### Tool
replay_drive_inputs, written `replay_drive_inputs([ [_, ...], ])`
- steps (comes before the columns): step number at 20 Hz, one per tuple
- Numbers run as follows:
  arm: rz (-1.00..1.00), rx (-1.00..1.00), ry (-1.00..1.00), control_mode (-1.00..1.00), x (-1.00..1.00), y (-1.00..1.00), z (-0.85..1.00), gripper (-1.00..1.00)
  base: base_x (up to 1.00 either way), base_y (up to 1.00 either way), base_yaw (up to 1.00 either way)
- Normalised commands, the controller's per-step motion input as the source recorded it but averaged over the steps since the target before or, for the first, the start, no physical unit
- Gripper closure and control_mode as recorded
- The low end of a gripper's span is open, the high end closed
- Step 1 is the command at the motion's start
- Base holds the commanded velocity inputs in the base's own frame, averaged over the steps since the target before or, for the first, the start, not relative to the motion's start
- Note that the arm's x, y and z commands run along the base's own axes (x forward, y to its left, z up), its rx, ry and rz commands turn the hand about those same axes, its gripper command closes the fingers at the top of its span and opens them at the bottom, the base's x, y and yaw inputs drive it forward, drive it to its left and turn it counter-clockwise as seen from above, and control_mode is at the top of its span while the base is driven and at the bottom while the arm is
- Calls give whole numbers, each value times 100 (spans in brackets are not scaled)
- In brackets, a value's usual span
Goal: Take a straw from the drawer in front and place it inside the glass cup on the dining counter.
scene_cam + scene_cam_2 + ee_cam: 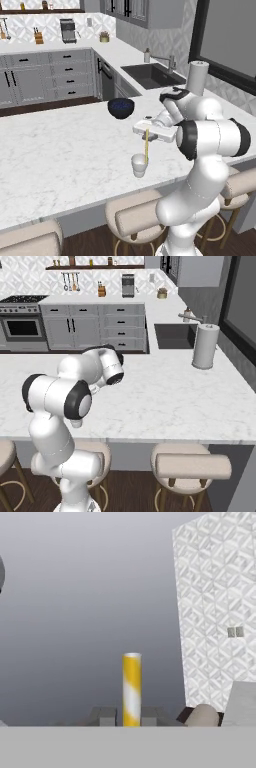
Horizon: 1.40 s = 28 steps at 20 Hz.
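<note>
The two fingers (107, 716) stand close on either side of the straw (132, 689) in the hand view, so the gripper (147, 131) is nearly closed and it holds the straw between the tips. In the left base view the straw (146, 146) hangs down upright from the gripper, and its lower end is at the right side of the glass cup's rim, not yet inside the cup. The glass cup stands upright on the dining counter (60, 150), near the front edge of it, and the gripper is above and off to the right of the cup, a little behind it. A dark blue bowl (121, 108) sits on the counter behind the cup, well apart from it. To the right of the cup and further back, a white paper towel roll (198, 77) stands near the sink (151, 74).
</note>
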Motion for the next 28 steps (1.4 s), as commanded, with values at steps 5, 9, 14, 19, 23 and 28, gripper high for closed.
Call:
replay_drive_inputs([
  [5,-2,-5,-2,-100,30,2,-4,100,0,0,0],
  [9,-2,-2,-3,-100,36,9,0,100,0,0,0],
  [14,-2,0,0,-100,6,17,-25,100,0,0,0],
  [19,-2,0,0,-100,8,11,-26,100,0,0,0],
  [23,-1,0,0,-100,24,0,-22,100,0,0,0],
  [28,-2,0,0,-100,24,0,-19,100,0,0,0],
])
